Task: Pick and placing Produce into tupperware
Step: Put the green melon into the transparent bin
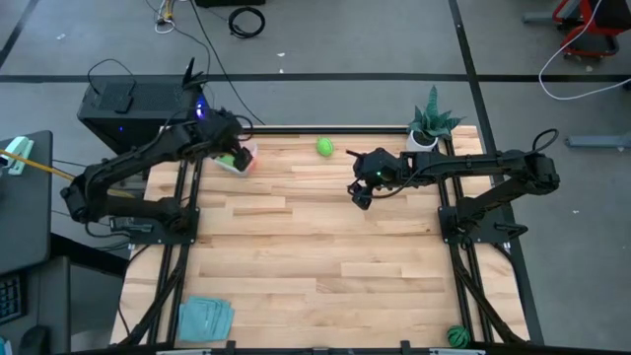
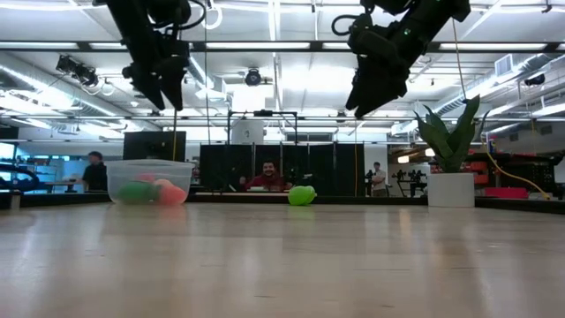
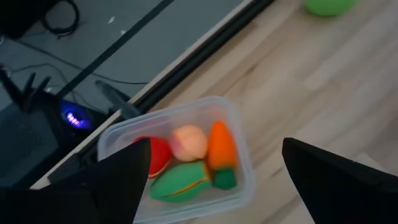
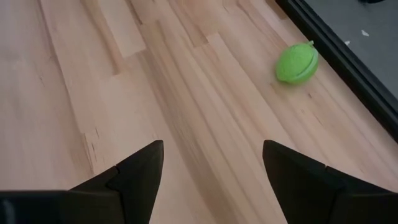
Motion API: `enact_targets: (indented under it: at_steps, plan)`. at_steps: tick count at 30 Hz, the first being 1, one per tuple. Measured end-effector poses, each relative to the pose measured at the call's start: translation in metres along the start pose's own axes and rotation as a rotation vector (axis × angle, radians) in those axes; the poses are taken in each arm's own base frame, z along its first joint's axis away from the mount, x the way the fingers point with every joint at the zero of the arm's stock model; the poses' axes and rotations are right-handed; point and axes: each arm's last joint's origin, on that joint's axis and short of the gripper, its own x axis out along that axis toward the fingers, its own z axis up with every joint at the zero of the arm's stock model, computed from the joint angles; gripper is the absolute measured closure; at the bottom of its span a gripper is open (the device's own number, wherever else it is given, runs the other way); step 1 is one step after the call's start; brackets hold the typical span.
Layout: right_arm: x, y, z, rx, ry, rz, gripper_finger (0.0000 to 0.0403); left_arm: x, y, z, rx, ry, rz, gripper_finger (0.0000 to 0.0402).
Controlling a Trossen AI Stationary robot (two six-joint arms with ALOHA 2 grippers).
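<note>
The clear tupperware (image 3: 186, 118) stands near the table's far left corner. It holds a red piece (image 3: 158, 154), a peach piece (image 3: 188, 142), an orange carrot (image 3: 221, 149) and a green oblong (image 3: 180, 182). My left gripper (image 1: 229, 148) hangs open above the tub, touching nothing. A light green ball (image 1: 324, 147) rests on the wood near the far edge. My right gripper (image 1: 360, 192) hangs open in the air, nearer and to the right of that ball (image 4: 296, 62). A dark green striped ball (image 1: 456, 336) lies at the near right corner.
A spiky potted plant in a white pot (image 1: 429, 126) stands at the far right corner. A pale-blue cloth piece (image 1: 205, 318) lies at the near left corner. Bare wood (image 1: 315, 256) fills the middle of the table. People show in the room beyond.
</note>
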Motion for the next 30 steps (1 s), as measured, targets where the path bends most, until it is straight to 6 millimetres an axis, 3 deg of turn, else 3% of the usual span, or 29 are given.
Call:
enact_targets:
  at_steps: [8,19,30]
  plan:
    - [0.0,0.002,0.009,0.094,-0.092,0.026,0.0123,-0.006,-0.017,-0.003,0.075,-0.015,-0.053,0.0032]
    - [-0.002,-0.003,0.026,0.248,-0.251,0.032,0.0123,-0.008,-0.02,-0.003,0.087,-0.018,-0.062,0.0031]
    - [0.011,-0.056,0.034,0.455,-0.244,0.005,0.0123,-0.008,-0.02,-0.003,0.089,-0.019,-0.062,0.0031]
